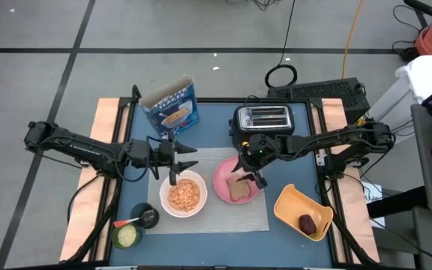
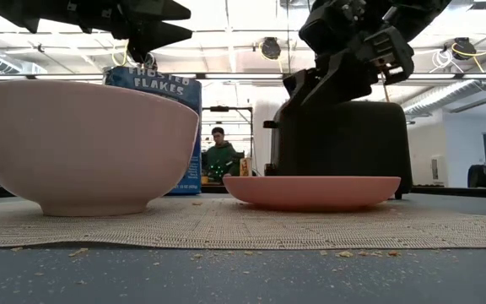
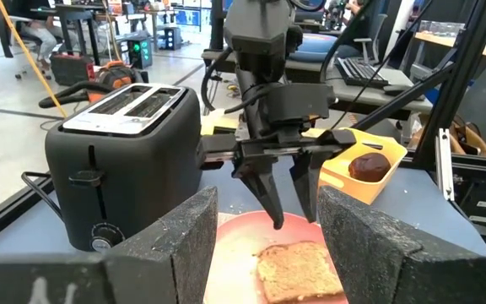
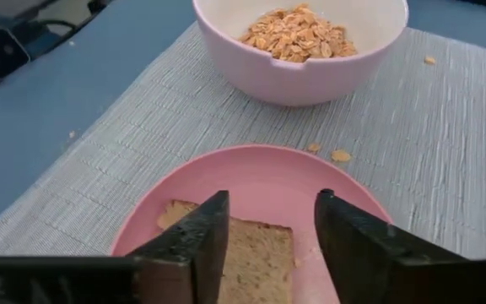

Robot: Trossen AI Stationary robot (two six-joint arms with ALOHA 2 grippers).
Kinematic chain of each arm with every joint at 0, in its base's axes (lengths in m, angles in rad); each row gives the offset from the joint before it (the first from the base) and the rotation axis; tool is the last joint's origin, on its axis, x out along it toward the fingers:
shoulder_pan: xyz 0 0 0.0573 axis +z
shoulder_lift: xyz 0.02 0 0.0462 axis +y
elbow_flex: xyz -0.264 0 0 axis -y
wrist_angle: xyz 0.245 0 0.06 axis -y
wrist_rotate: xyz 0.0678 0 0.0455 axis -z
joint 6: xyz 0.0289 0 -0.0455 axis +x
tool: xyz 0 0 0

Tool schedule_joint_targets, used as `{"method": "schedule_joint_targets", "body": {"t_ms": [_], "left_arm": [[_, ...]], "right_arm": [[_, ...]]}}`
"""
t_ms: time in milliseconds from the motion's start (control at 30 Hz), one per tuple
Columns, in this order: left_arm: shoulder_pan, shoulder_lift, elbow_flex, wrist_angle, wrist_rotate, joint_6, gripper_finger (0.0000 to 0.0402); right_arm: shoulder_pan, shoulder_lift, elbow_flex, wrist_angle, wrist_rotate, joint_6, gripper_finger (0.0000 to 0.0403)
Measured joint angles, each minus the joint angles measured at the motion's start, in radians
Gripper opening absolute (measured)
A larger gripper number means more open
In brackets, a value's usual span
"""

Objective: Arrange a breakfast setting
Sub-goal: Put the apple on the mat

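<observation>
Toast: brown toast slice (image 1: 238, 191) — flat on pink round plate (image 1: 220, 184), frame centre.
Bowl: white round bowl (image 1: 184, 196) — cereal inside.
Right end effector (image 1: 255, 178): parted, empty, above the toast.
Left end effector (image 1: 189, 158): parted, empty.

Brown toast slice (image 1: 238, 190) on pink plate (image 1: 221, 180); grey woven mat (image 1: 223, 214).

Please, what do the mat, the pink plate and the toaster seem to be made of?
The mat looks like woven fibre or vinyl: fine grey ribbed strands show across it. The pink plate seems plastic or glazed ceramic, smooth with a soft sheen; which one is unclear. The toaster has a matte black body, probably plastic, and its top around the slots looks like shiny metal.
</observation>
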Motion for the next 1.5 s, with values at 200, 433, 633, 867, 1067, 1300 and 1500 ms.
{"method": "schedule_joint_targets", "body": {"t_ms": [200,433,633,867,1067,1300,1500], "left_arm": [[0.000,0.000,0.000,0.000,0.000,0.000,0.0211],[0.000,0.000,0.000,0.000,0.000,-0.001,0.0211],[0.000,0.000,0.000,0.000,0.000,-0.001,0.0211],[0.000,0.000,0.000,-0.001,0.000,0.001,0.0212],[0.000,0.000,0.000,-0.001,0.000,0.002,0.0211],[0.000,0.000,0.000,0.000,0.000,-0.002,0.0211],[0.000,0.000,0.000,0.000,0.000,-0.003,0.0211]], "right_arm": [[0.000,-0.048,-0.001,0.002,-0.002,0.104,0.0189],[0.000,-0.190,-0.001,0.000,-0.004,0.214,0.0190],[0.000,-0.304,-0.001,-0.010,-0.010,0.484,0.0190],[0.054,-0.445,0.000,-0.137,-0.035,0.685,0.0188],[0.140,-0.551,0.000,-0.267,-0.090,0.849,0.0188],[0.278,-0.622,0.000,-0.402,-0.117,1.074,0.0187],[0.391,-0.647,0.000,-0.571,-0.118,1.371,0.0187]]}}
